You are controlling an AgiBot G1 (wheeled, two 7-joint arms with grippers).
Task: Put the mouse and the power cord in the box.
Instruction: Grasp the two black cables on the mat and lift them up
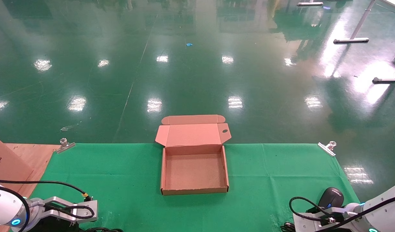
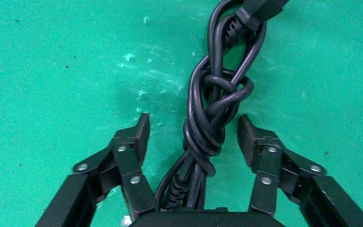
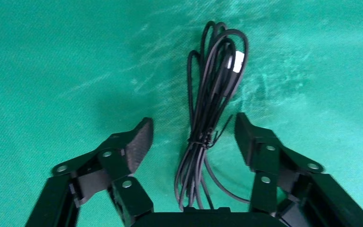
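Note:
The brown cardboard box [image 1: 194, 190] lies open in the middle of the green cloth, its lid flap folded back and nothing inside. The power cord [image 2: 215, 101], a thick black knotted bundle, lies on the cloth between the fingers of my left gripper [image 2: 194, 124]. That gripper is open and not touching the cord. The black mouse [image 1: 331, 197] sits at the near right, beside my right arm. Its thin cable [image 3: 207, 118], tied in a bundle, lies between the fingers of my open right gripper [image 3: 193, 123], which hovers over it.
A wooden board [image 1: 14, 161] lies off the cloth's left edge. Metal clips [image 1: 64, 144] [image 1: 327, 147] pin the cloth at the far corners, where the table ends above a glossy green floor.

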